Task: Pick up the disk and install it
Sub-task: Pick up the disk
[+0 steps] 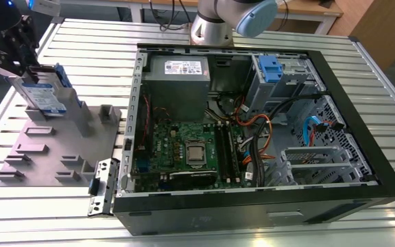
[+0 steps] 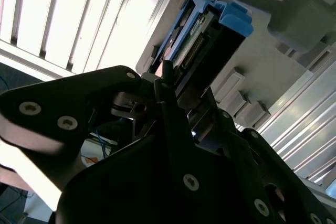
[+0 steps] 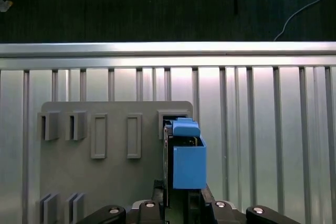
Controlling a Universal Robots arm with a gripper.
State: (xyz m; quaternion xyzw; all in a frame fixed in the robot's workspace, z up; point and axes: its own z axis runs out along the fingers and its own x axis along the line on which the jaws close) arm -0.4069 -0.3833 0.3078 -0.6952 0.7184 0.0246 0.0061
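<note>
Slatted table (image 1: 39,216) | gripper (image 1: 33,77) clamped on disk (image 1: 45,98) | upright at grey plate (image 1: 47,154) edge | computer case (image 1: 252,211) well apart

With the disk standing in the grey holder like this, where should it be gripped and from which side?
Take the disk across its two broad flat faces, on the part standing clear of the grey holder, coming down from above. It stands on edge in a slot, so its lower end is boxed in. The gripper sits over it along that line.
</note>
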